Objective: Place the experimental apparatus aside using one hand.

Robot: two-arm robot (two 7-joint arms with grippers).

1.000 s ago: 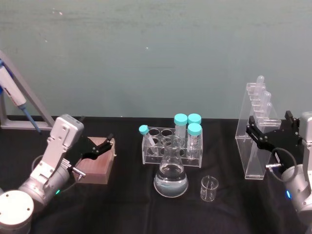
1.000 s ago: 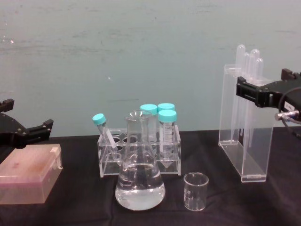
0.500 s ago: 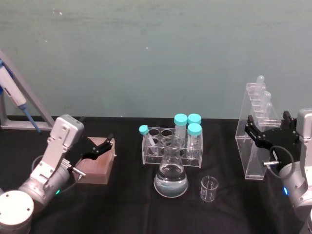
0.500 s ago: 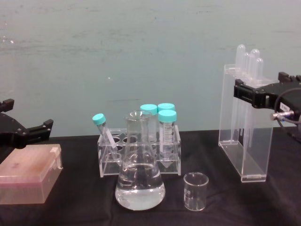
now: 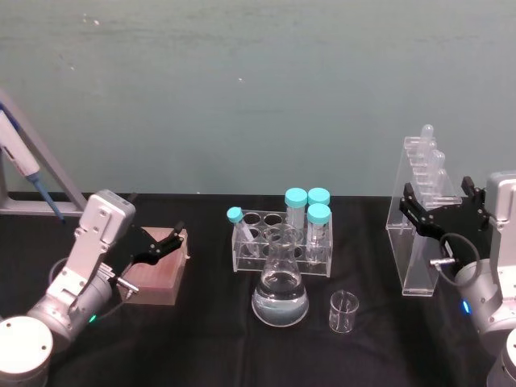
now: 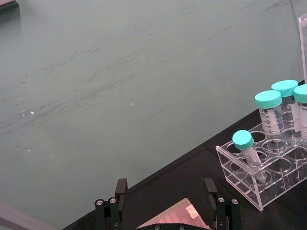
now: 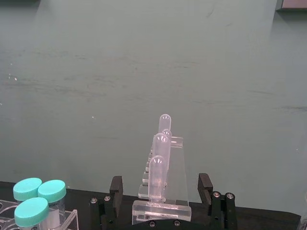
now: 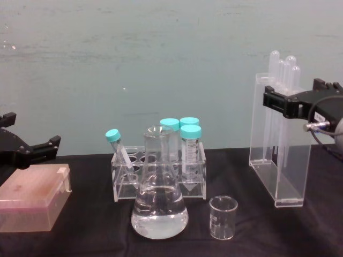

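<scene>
The tall clear pipette stand rests upright on the black table at the right, with long pipettes rising out of its top. My right gripper is open at the stand's upper part. In the right wrist view the stand sits between its two fingers. The conical flask with clear liquid is at the centre front, and the small beaker is just right of it. My left gripper hovers open over a brown box at the left.
A clear rack of teal-capped tubes stands behind the flask. A blue pipettor on a slanted holder is at the far left. Bare black cloth lies in front of the beaker and between the rack and the stand.
My right gripper has moved left, closing in on the top of the pipette stand. The stand, flask, beaker and left arm have stayed put.
</scene>
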